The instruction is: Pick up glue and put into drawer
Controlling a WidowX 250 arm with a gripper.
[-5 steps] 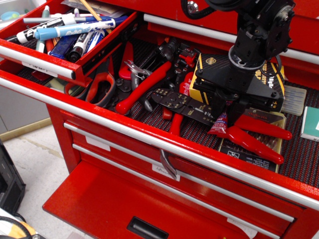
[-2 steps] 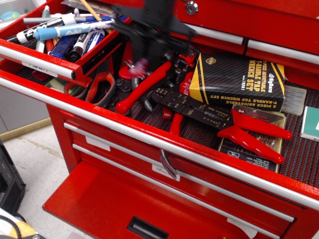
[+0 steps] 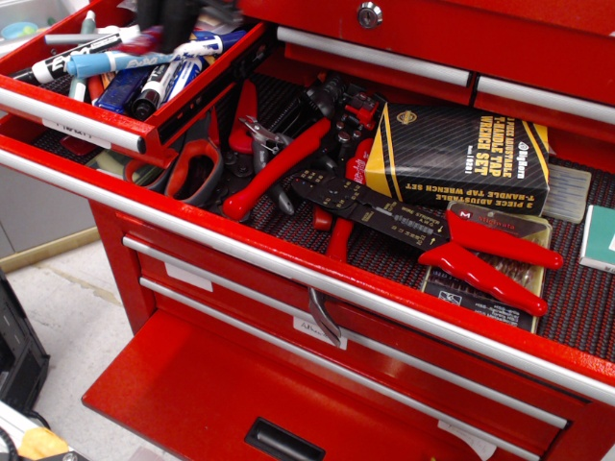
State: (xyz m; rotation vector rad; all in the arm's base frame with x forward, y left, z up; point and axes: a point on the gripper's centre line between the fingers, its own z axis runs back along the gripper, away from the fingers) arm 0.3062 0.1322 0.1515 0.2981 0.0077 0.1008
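Two drawers stand open: the narrow glossy red metal drawer [image 3: 72, 120] at upper left, with silver bar handle and markers, and a wide one lined in black ribbed matting [image 3: 586, 298]. At the top edge, the dark blurred gripper [image 3: 168, 14] hangs over the markers; its grasp cannot be told. A reddish smear beneath may be the glue [image 3: 144, 40]

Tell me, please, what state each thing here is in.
narrow drawer: pulled open, markers inside
wide drawer: pulled open
glue: over the markers, blurred
gripper: above the narrow drawer, jaws unclear
crimping pliers: handles spread
wrench set box: closed
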